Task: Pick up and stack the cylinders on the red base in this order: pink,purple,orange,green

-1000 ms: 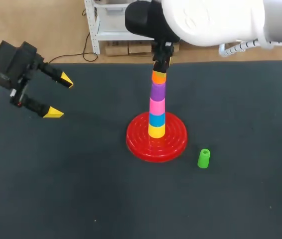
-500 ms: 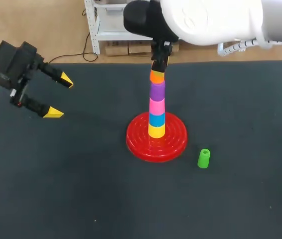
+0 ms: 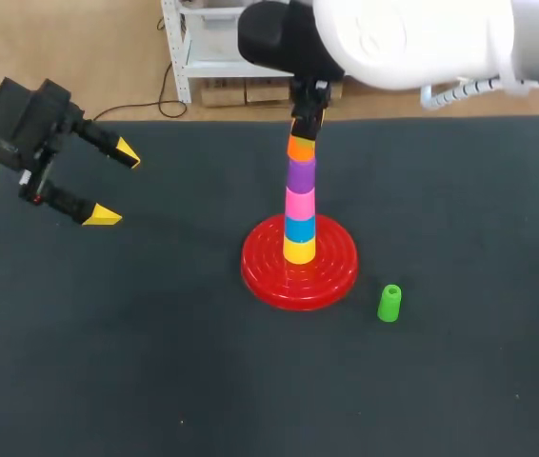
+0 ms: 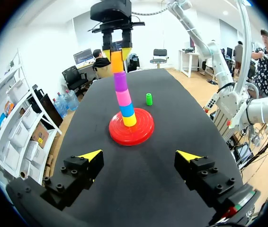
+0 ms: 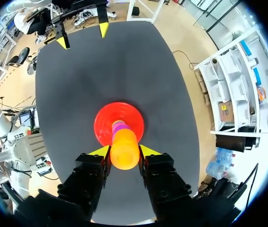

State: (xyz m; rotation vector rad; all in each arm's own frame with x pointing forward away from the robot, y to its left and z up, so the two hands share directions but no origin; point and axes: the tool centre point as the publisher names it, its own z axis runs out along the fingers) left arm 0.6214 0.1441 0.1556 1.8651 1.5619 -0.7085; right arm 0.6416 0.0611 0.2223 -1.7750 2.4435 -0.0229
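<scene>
Progress looks nearly complete: the orange cylinder (image 3: 301,148) tops the purple cylinder (image 3: 300,174) and pink cylinder (image 3: 299,203) over the red base (image 3: 331,271), with your right gripper (image 5: 124,151) clenched on it. Only the green cylinder (image 3: 389,303) is left to stack, standing on the table (image 3: 155,362) at four o'clock from the base. Your left gripper (image 3: 115,185) hangs released.
</scene>
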